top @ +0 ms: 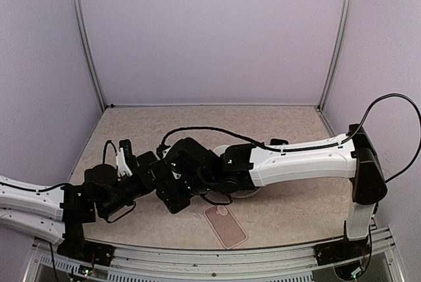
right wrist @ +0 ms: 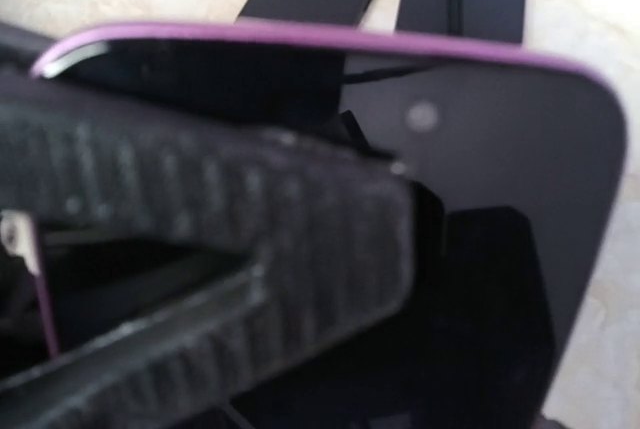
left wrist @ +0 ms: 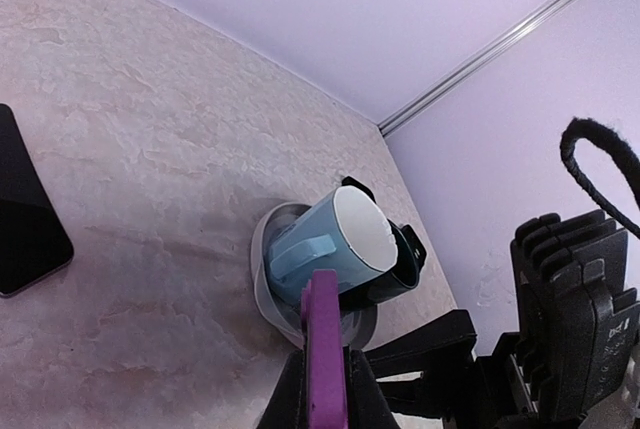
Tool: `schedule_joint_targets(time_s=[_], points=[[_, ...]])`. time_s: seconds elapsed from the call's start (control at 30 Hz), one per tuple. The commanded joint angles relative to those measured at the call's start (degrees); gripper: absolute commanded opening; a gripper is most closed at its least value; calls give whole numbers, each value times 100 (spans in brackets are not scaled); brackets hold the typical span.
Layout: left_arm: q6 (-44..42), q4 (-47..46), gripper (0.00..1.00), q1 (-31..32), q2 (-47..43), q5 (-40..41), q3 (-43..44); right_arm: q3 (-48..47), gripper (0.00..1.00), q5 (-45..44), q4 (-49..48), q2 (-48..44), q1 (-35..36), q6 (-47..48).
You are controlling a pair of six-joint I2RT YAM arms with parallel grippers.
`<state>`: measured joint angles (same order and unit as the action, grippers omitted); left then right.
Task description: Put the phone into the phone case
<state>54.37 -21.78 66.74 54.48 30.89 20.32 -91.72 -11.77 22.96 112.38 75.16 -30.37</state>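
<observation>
Matte lavender walls framed by slim metal posts enclose a beige, stone-mottled surface. Both arms meet near its middle, left of centre.

The left pincer is closed narrow on the phone, a thin slab with a purple rim, rounded corners and glossy black glass. The phone is held off the surface and shows edge-on in the left wrist view, as a purple strip rising between the black fingers.

The right pincer is right against the phone. Its fingers stand apart, and one broad, ribbed black finger lies across the glass in a blurred close-up. The fingers are in front of the screen and do not clamp it.

The phone case, a flat, pinkish, translucent rectangle with rounded corners and a small camera cut-out at its far end, lies on the surface near the front edge, apart from both pincers.

Beyond the phone, a pale blue mug with a white interior lies tilted on a shallow white dish.
</observation>
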Motion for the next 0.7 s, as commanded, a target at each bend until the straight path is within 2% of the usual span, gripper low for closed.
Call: schedule_joint_targets(time_s=[0.0, 0.1, 0.23, 0.3, 0.43, 0.53, 0.57, 0.63, 0.67], points=[[149, -668, 0, 76, -25, -226, 63, 85, 96, -341, 32, -134, -125, -76], [230, -819, 0, 85, -70, -285, -53, 107, 95, -255, 5, -123, -156, -109], [216, -825, 0, 85, -214, -237, -126, 208, 83, -277, -62, -209, -159, -142], [214, -778, 0, 88, -228, -241, -122, 321, 73, -262, -189, -305, -155, -145], [266, -787, 0, 94, -133, -347, -170, 480, 44, -170, -358, -435, -161, -99], [224, -861, 0, 96, 5, -422, -228, 687, 38, -222, -393, -544, -159, -120], [226, -799, 5, 94, 49, -421, -207, 774, 36, -261, -378, -595, -160, -133], [278, -545, 59, 100, 157, -362, -144, 1010, 35, -338, -351, -738, -159, -164], [308, -402, 80, 101, 194, -290, -116, 1172, 34, -357, -353, -827, -159, -181]])
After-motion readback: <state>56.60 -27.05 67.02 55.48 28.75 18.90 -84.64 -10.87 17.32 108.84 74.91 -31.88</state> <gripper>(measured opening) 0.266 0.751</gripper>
